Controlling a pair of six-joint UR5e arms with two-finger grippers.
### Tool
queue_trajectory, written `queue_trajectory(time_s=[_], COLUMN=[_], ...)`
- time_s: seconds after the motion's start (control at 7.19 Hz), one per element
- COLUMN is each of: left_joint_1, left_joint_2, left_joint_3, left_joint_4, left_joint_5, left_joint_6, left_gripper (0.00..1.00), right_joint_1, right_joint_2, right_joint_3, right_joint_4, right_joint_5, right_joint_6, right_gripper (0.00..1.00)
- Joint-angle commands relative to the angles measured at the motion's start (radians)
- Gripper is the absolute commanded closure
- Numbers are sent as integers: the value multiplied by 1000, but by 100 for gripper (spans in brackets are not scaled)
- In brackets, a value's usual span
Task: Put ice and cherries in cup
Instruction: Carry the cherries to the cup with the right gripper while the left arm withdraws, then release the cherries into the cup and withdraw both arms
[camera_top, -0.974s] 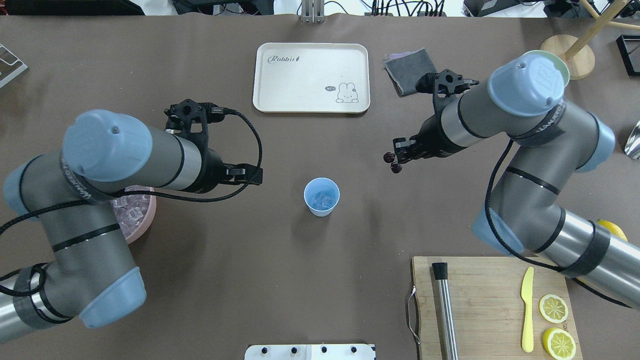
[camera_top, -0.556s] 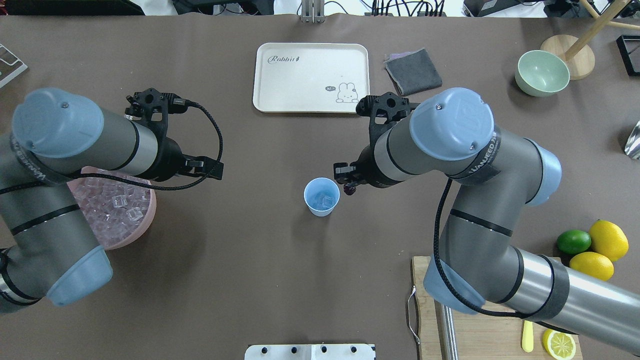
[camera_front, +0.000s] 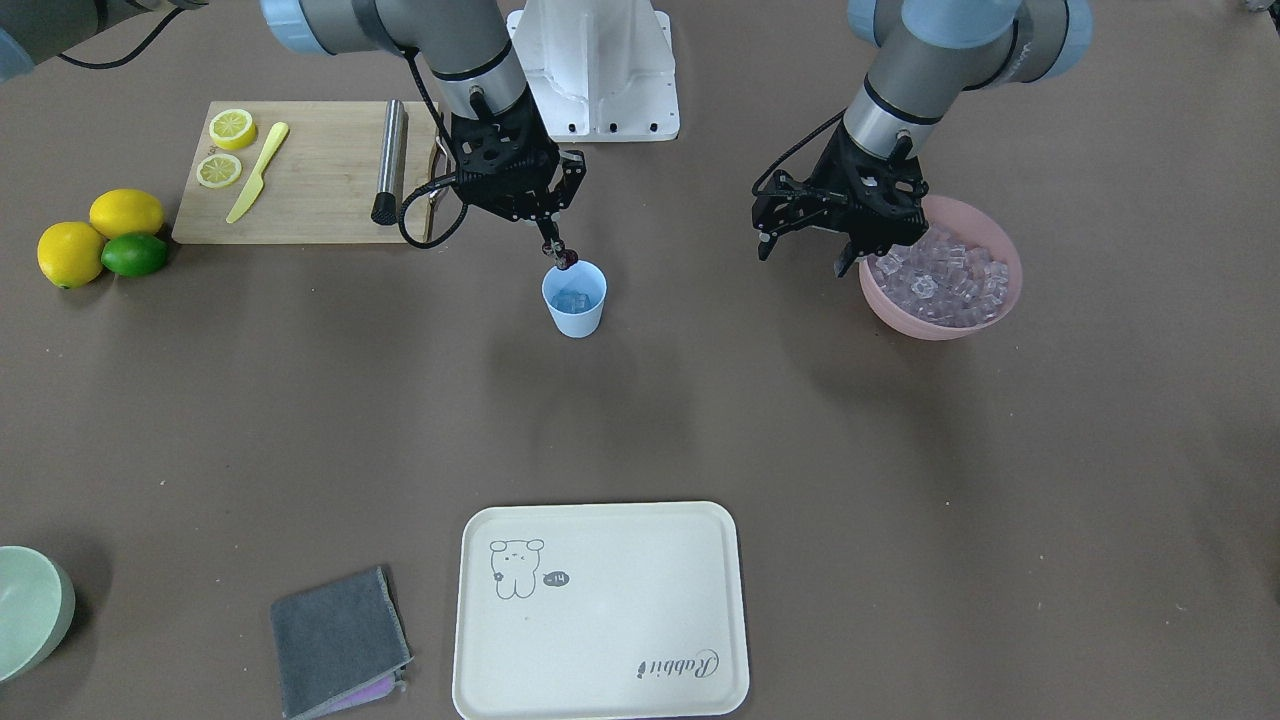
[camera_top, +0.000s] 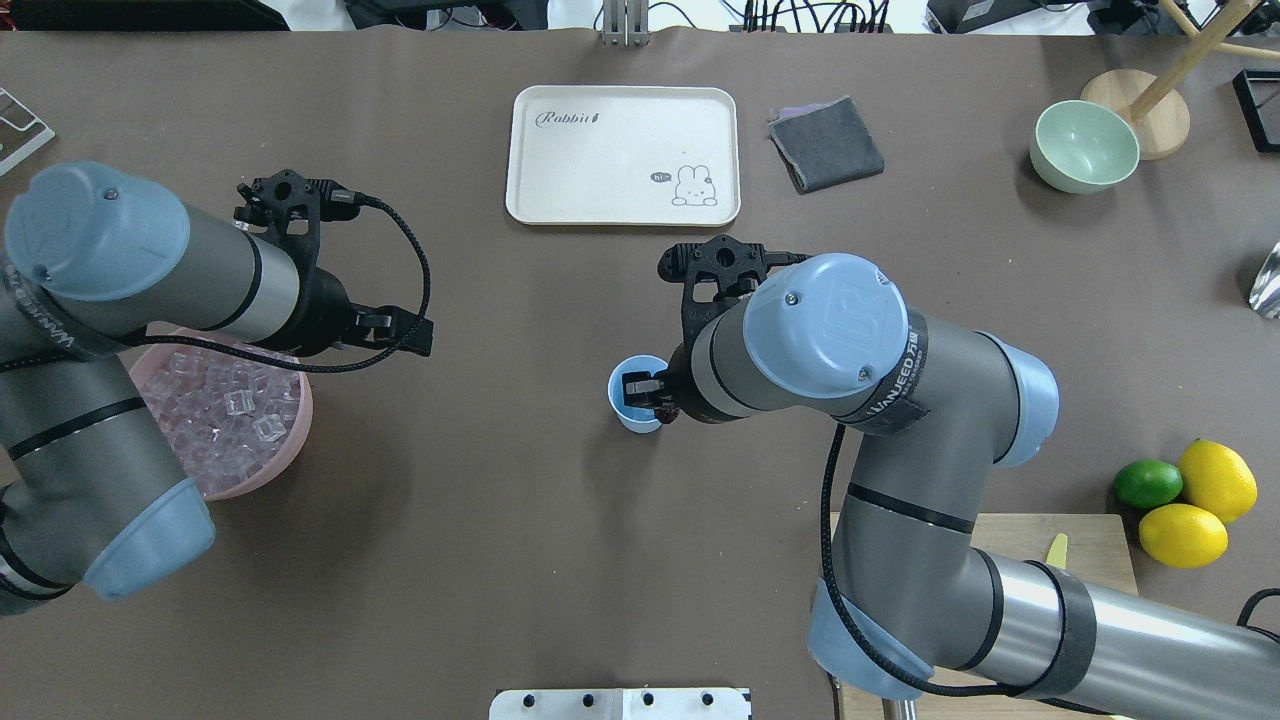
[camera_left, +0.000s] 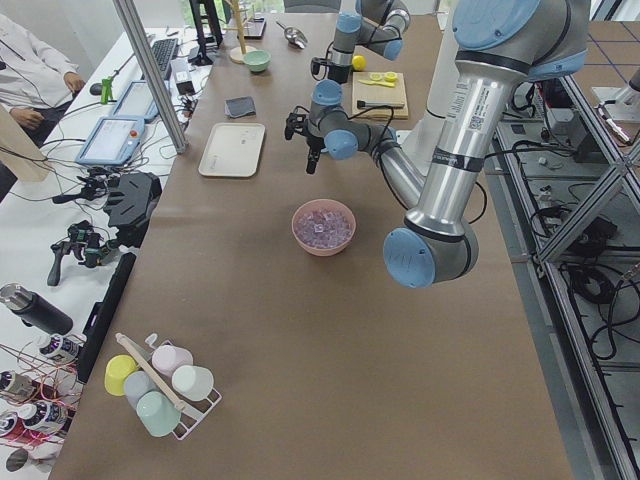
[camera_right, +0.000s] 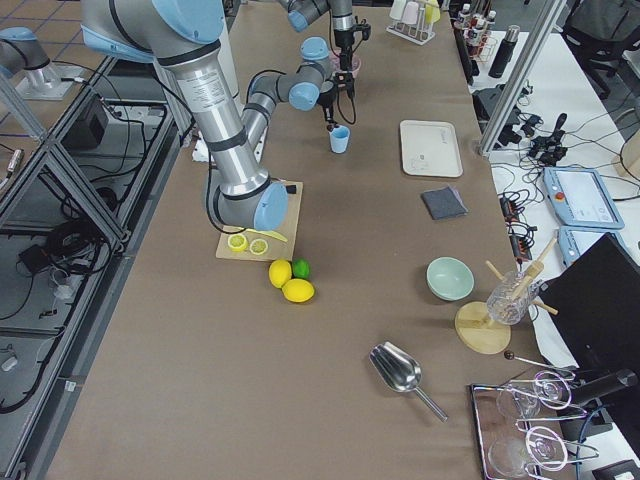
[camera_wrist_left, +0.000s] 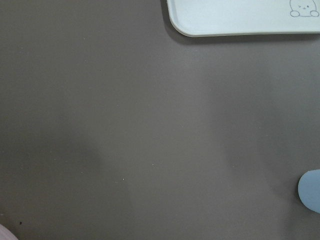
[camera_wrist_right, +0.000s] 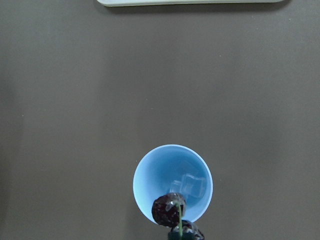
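The light-blue cup (camera_top: 626, 398) stands mid-table with a few ice cubes (camera_wrist_right: 187, 184) inside. My right gripper (camera_top: 641, 387) is shut on the stems of the dark cherries (camera_wrist_right: 168, 209), which hang just over the cup's (camera_wrist_right: 172, 155) near rim. In the front-facing view the cherries (camera_front: 566, 260) dangle just above the cup (camera_front: 575, 305). My left gripper (camera_front: 800, 256) is open and empty, beside the pink bowl (camera_front: 940, 326) full of ice (camera_front: 940, 280). It is well left of the cup in the overhead view (camera_top: 405, 333).
A white rabbit tray (camera_top: 620, 150) and a grey cloth (camera_top: 825, 143) lie beyond the cup. A pale green bowl (camera_top: 1085, 147) is at the far right. Lemons and a lime (camera_top: 1185, 490) sit near the cutting board (camera_front: 300, 170), which holds lemon halves, a knife and a muddler (camera_front: 388, 160).
My right arm swung left, carrying the cherries from the table's right half to over the cup. My left arm drew back left, uncovering the pink ice bowl.
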Motion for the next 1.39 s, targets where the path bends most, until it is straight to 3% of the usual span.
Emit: queue_trajectory(time_s=[0.0, 0.14, 0.28, 0.42, 0.7, 0.97, 1.25], left_joint_1=[0, 0, 0, 0, -12, -153, -361], left_joint_2=[-1, -1, -2, -2, -7, 9, 120], left_joint_3=[11, 17, 21, 21, 17, 12, 37], left_joint_4=[-3, -3, -4, -4, -3, 6, 10], left_joint_5=[1, 1, 1, 1, -2, -129, -242], left_joint_6=[-2, -2, 0, -2, -3, 45, 323], left_gripper=[4, 4, 4, 4, 4, 4, 4], right_joint_1=[-2, -2, -2, 6, 45, 261, 530], right_joint_2=[47, 57, 54, 54, 55, -36, -263], right_joint_3=[-48, -59, -59, -59, -54, -4, 52], right_joint_4=[0, 2, 0, -3, -9, -61, -62], right_joint_5=[-12, -24, -26, -29, -2, 258, 473], right_joint_6=[0, -1, -1, 2, -3, -102, -481], right_gripper=[100, 100, 57, 1, 0, 0, 0])
